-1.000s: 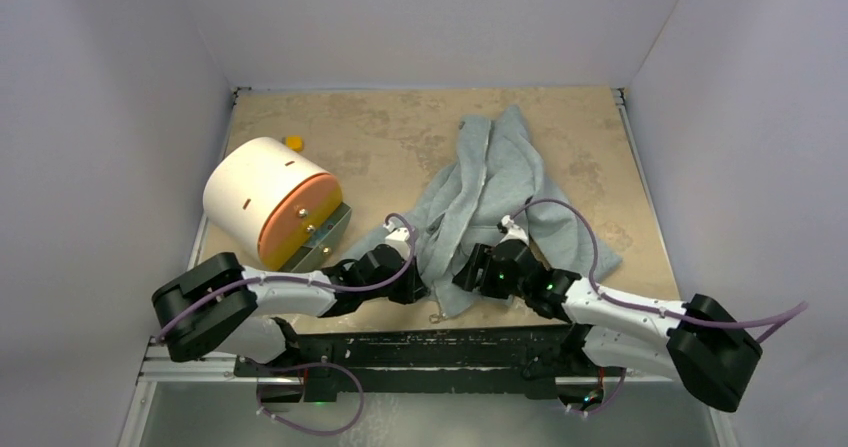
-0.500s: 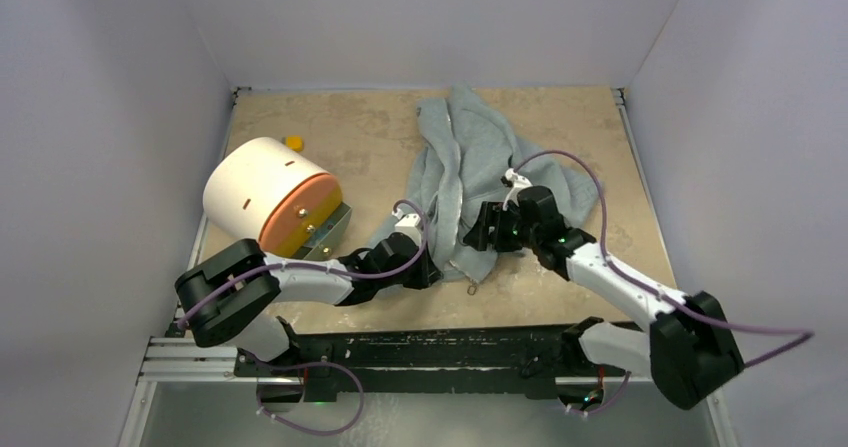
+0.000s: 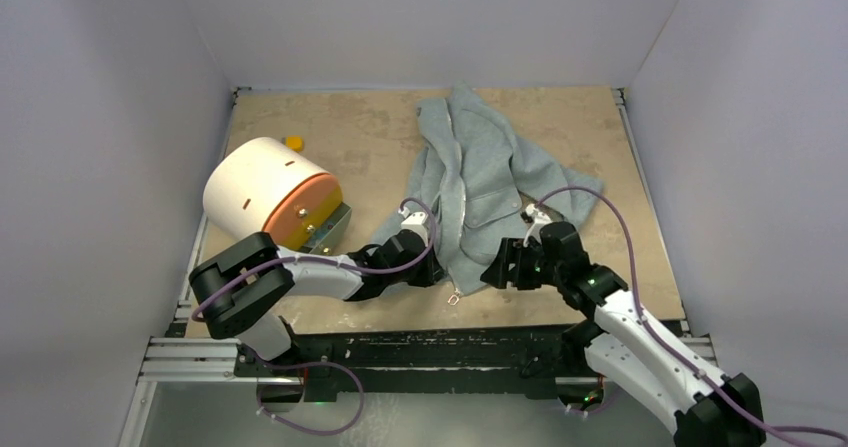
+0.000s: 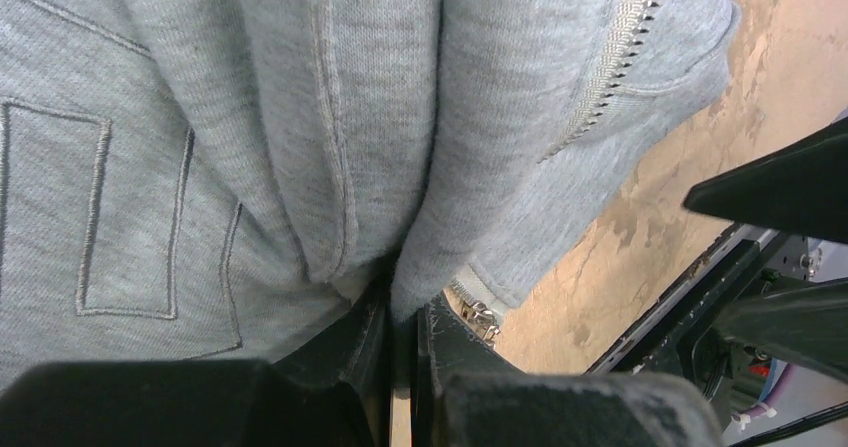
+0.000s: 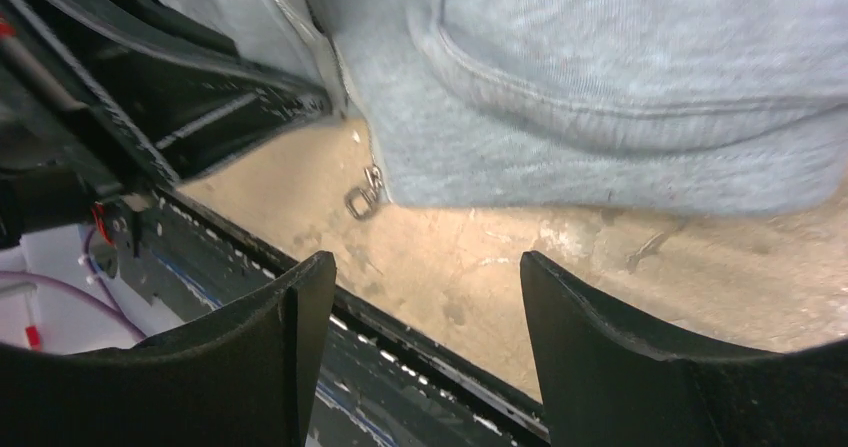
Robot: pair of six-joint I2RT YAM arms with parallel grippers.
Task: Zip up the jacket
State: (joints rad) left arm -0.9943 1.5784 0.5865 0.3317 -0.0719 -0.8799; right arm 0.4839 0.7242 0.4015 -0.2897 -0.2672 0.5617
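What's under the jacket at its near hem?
Only the tan table shows beside the jacket, with the zipper pull poking out; anything beneath the fabric is hidden.

One jacket [image 3: 485, 167]; one white-orange drum [image 3: 255, 192]; one small yellow object [image 3: 293, 142].

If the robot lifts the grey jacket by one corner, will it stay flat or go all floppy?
Probably floppy: the jacket lies in soft folds and bunches up where the left gripper pinches it. It is likely light too, since it looks like thin knit fabric. Its metal zipper pull would probably dangle and swing.
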